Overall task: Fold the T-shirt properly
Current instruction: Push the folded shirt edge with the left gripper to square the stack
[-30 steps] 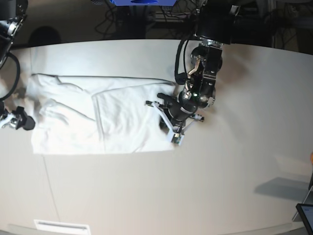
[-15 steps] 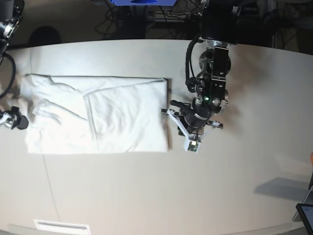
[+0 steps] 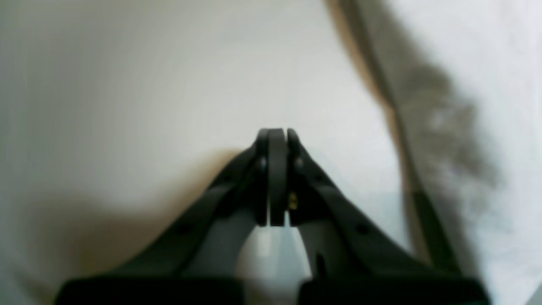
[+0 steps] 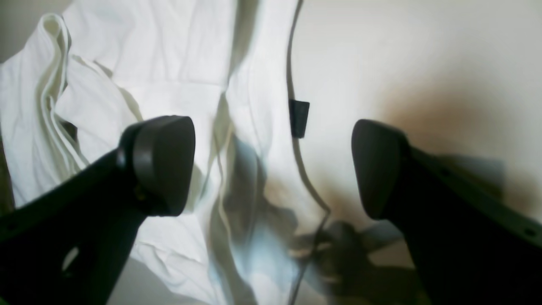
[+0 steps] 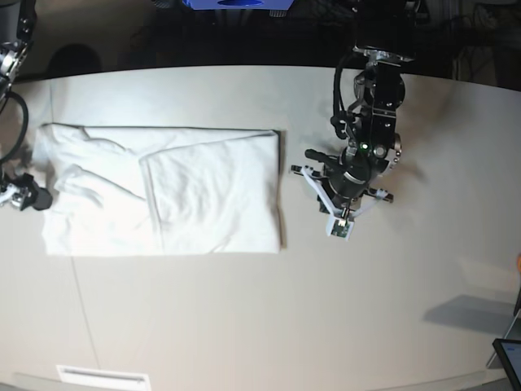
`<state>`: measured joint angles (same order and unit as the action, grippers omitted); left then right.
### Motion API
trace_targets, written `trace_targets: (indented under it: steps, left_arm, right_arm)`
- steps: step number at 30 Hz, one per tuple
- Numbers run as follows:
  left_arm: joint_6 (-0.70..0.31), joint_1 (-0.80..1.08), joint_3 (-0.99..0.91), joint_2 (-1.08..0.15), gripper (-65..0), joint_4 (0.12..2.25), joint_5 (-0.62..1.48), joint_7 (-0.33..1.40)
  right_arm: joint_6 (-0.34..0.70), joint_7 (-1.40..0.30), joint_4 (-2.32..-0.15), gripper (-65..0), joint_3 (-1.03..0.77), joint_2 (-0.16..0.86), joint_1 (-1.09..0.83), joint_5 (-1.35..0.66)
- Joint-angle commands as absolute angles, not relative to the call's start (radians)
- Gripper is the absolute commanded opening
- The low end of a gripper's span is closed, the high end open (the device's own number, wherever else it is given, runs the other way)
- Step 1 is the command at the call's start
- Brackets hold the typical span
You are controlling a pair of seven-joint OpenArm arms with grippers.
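Note:
The T-shirt lies plain white side up on the table, folded into a long flat rectangle with a sleeve bunched at its left end. My left gripper hovers over bare table just right of the shirt's right edge. The left wrist view shows this gripper shut on nothing, with the shirt off to its right. My right gripper sits at the shirt's left end. In the right wrist view that gripper stands wide open above the neck edge and its black label, holding nothing.
A dark screen corner pokes in at the bottom right. A white label lies at the front left edge of the table. Cables and dark equipment stand behind the far edge.
My left gripper has come off the shirt's right edge and moved right onto bare table. The shirt's right end now lies flat and square. The right gripper shifted slightly left.

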<state>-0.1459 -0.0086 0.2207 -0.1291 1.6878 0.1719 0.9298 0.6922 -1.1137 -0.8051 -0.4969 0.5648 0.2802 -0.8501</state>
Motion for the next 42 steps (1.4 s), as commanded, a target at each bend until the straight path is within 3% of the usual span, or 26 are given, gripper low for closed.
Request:
trace_targets:
  steps: [1,21,42]
  left_arm:
    - [-0.143,-0.019,0.219,-0.133,-65.0,1.692,0.174,0.915]
    - [-0.145,-0.076,0.275,-0.044,-65.0,1.603,0.170,0.912]
    - [-0.145,-0.113,0.323,0.016,-65.0,1.489,0.170,0.872]
  right_arm:
    - [0.698,-1.113,-0.809,-9.4,-0.501,0.585,0.297,-0.854]
    - [0.698,-1.236,-0.819,-10.2,-0.501,0.493,0.269,-0.854]
    - [0.698,-1.267,-0.820,-10.4,-0.476,0.461,0.191,-0.855]
